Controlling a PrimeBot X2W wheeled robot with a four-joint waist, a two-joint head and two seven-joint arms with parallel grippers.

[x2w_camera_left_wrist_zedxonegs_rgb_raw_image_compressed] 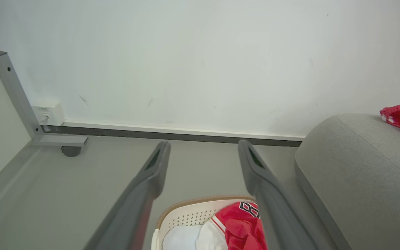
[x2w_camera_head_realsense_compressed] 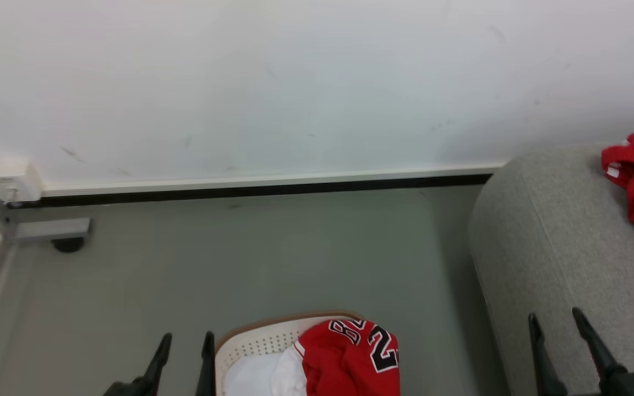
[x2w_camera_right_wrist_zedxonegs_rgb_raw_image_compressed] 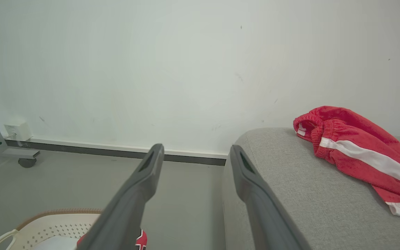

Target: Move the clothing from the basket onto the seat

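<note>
Now the left tool [x2w_camera_head_realsense_compressed: 187, 335] and right tool [x2w_camera_head_realsense_compressed: 553, 314] both gape, released. The rim of the basket [x2w_camera_head_realsense_compressed: 262, 342] lies between them, with bare floor [x2w_camera_head_realsense_compressed: 295, 258] ahead.

Head view: the left gripper [x2w_camera_head_realsense_compressed: 187, 336] sits at the lower left, its two dark fingers pointing up, jaws apart and holding nothing. The right gripper [x2w_camera_head_realsense_compressed: 553, 314] sits at the lower right in the same pose, jaws wide and empty. In each wrist view, that arm's two fingers are splayed, with the tips free.
</note>
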